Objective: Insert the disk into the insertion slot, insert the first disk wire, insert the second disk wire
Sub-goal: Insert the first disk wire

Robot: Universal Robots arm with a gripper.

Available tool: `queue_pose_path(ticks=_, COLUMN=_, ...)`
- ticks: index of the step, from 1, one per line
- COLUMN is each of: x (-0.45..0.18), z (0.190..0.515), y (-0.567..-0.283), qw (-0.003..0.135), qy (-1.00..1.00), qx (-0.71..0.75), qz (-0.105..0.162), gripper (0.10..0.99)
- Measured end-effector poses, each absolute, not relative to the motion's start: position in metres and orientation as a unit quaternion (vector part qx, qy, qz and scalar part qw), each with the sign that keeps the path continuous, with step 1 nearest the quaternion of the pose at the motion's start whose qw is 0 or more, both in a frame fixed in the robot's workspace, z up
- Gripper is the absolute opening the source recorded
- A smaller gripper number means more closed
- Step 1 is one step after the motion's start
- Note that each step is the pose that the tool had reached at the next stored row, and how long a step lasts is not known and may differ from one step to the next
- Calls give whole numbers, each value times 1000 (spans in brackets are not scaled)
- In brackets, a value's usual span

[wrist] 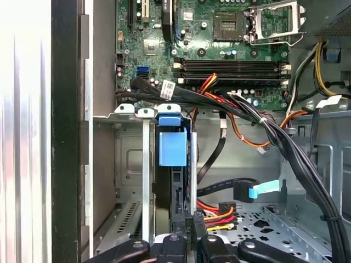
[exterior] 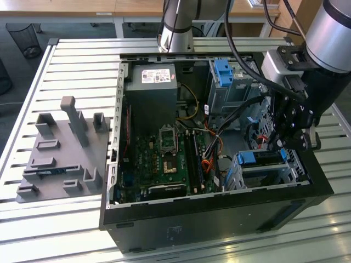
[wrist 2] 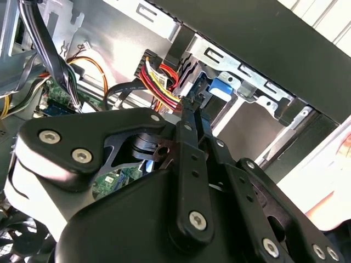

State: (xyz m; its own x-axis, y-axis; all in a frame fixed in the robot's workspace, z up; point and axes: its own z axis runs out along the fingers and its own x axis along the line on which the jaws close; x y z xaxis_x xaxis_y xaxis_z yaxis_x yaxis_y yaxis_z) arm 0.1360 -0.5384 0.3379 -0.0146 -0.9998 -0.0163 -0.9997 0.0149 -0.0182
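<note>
The disk (exterior: 263,158), in its bright blue carrier, sits in the insertion slot (exterior: 296,171), a low perforated metal cage at the case's corner on the exterior view's right. In the first wrist view the disk (wrist: 174,150) stands edge-on inside the cage (wrist: 129,159). My gripper (exterior: 279,143) hangs over the disk's cable end. Its fingers (wrist: 175,241) are shut on the black connector of a red, yellow and orange wire (wrist: 219,215), right at the disk's end. The same wire (wrist 2: 159,82) runs to the gripper (wrist 2: 189,104) beside the blue carrier (wrist 2: 222,87). A black connector with a light-blue tab (wrist: 244,190) lies loose nearby.
The open case holds a motherboard (exterior: 164,159), a power supply (exterior: 151,93) and a taller cage with a blue tab (exterior: 225,71). A thick black cable bundle (wrist: 285,142) crosses beside the slot. A grey fixture block (exterior: 60,153) sits on the slatted table at the exterior view's left.
</note>
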Motion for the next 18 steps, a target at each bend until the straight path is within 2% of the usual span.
queue_pose_path(ticks=18, x=135, z=334, y=-542, qw=12, qy=714, qx=-700, qz=-1, gripper=165)
